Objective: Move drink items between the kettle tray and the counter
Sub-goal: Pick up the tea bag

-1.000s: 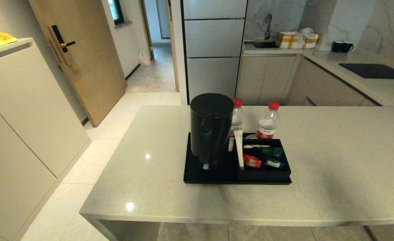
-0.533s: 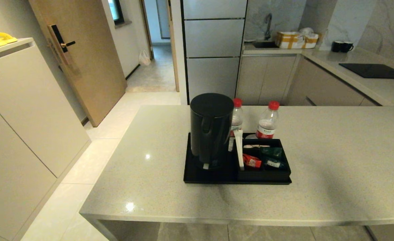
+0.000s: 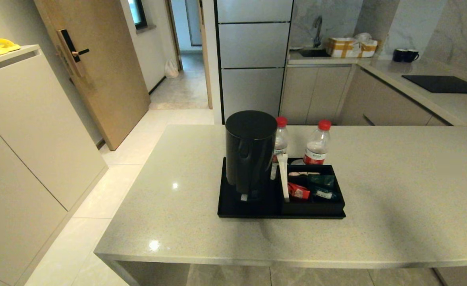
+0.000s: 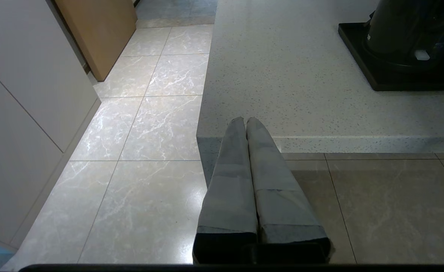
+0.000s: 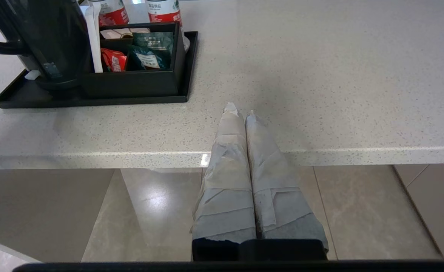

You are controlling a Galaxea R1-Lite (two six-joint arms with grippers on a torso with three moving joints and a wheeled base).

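The black kettle (image 3: 250, 153) stands on the left part of the flat black kettle tray (image 3: 229, 206), in the middle of the beige counter (image 3: 396, 178). Two red-capped water bottles (image 3: 281, 139) (image 3: 317, 143) stand at the tray's far edge. Dark green sachets (image 3: 321, 182) (image 5: 152, 49) lie in the tray's raised black box (image 3: 313, 206). Neither arm shows in the head view. My left gripper (image 4: 245, 120) is shut and empty at the counter's near left corner. My right gripper (image 5: 241, 112) is shut and empty over the counter's front edge, right of the tray (image 5: 93, 100).
A red sachet (image 3: 298, 191) and a white stick packet (image 3: 283, 176) also sit in the box. Tiled floor (image 4: 139, 124) drops off left of the counter. Behind lie a farther worktop with a black hob (image 3: 444, 84), cabinets and a wooden door (image 3: 94, 67).
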